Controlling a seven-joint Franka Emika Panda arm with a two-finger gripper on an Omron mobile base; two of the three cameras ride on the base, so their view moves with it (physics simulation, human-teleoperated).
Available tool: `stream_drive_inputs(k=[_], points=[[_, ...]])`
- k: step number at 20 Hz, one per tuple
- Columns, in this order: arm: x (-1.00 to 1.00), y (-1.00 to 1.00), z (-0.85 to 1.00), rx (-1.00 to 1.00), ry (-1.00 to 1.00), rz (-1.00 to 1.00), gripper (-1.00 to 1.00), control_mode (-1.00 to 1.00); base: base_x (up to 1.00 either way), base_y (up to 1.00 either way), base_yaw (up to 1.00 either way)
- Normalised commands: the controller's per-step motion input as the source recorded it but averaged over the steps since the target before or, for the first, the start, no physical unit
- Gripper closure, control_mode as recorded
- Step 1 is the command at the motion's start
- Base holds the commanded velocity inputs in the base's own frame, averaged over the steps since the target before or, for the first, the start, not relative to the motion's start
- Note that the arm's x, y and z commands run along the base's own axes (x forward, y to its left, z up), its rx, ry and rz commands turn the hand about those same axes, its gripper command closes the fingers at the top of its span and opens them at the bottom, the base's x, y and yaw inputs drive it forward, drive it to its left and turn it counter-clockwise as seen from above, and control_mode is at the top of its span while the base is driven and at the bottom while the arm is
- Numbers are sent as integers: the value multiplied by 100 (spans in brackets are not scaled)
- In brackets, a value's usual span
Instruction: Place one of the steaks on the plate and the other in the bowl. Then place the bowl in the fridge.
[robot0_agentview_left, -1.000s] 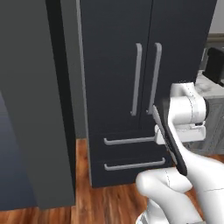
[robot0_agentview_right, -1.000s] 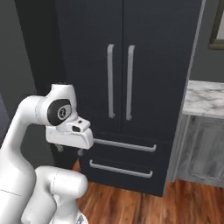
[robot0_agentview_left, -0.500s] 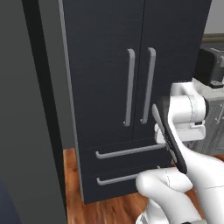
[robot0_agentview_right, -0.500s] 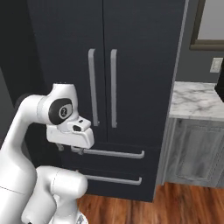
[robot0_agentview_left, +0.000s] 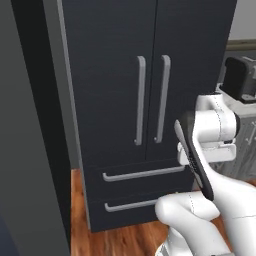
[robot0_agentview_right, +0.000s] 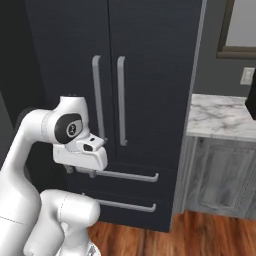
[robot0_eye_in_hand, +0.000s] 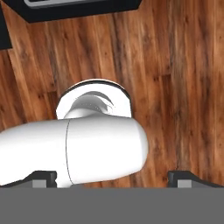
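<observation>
Arm tucked in front of shut fridge, base has closed in.

No readable writing or labels. Fridge fills centre, both doors shut, bar handles side by side, 2 drawers below shut. Marble bench touches fridge's right side; dark wall close on left, so tight room there. Fingers point down at wood floor, tips spread wide apart, holding nothing. Vs 0.5 s ago: fridge bigger and shifted left in left base view, cam moved, arm pose same.
</observation>
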Motion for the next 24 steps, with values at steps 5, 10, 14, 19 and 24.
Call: stream_drive_inputs(k=[5, 10, 14, 19, 24], points=[[0, 0, 0, 0, 0, 0, -100, 100, 0, 5, 3], [0, 0, 0, 0, 0, 0, -100, 100, 0, 9, 0], [0, 0, 0, 0, 0, 0, -100, 100, 24, 24, 0], [61, 2, 19, -6, -56, 8, -100, -100, 0, 0, 0], [94, 8, 21, -2, -56, 12, -100, -100, 0, 0, 0]])
